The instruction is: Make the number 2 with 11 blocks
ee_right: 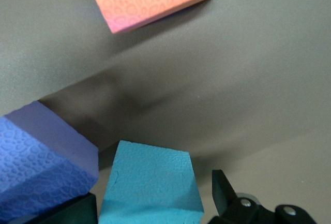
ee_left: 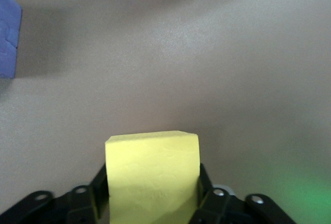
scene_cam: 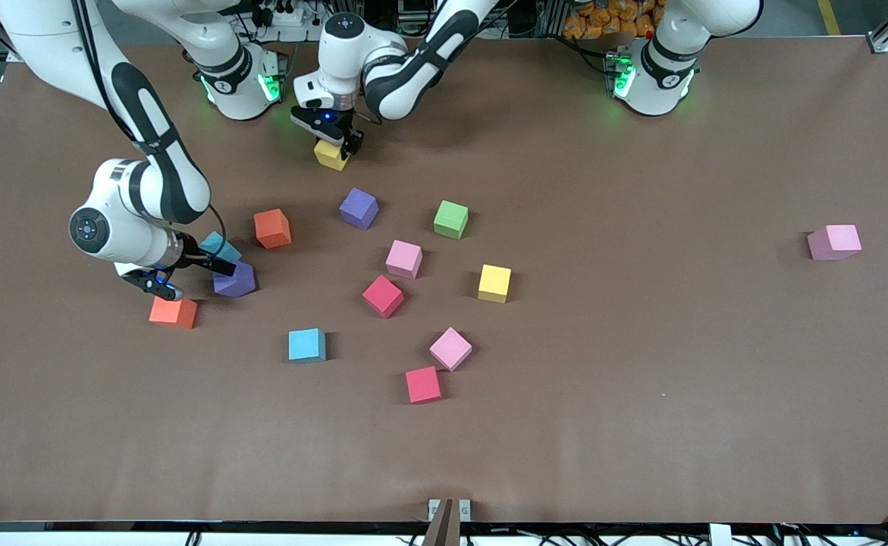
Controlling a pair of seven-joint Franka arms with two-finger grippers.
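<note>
My left gripper [scene_cam: 335, 144] is closing on a yellow block [scene_cam: 330, 155] near the robots' bases; its fingers are on both sides of that yellow block [ee_left: 152, 172]. My right gripper [scene_cam: 212, 258] stands open around a teal block [scene_cam: 220, 246], with a gap at one fingertip [ee_right: 222, 193] beside the teal block [ee_right: 147, 182]. A purple block [scene_cam: 236, 280] lies against it, and an orange block [scene_cam: 173, 312] lies nearer the front camera. The other blocks lie scattered. The number 2 is out of view.
Mid-table lie orange-red [scene_cam: 272, 228], purple [scene_cam: 358, 208], green [scene_cam: 451, 219], pink [scene_cam: 403, 258], red [scene_cam: 382, 295], yellow [scene_cam: 494, 283], blue [scene_cam: 307, 345], pink [scene_cam: 450, 349] and red [scene_cam: 422, 384] blocks. A lone pink block [scene_cam: 834, 242] sits toward the left arm's end.
</note>
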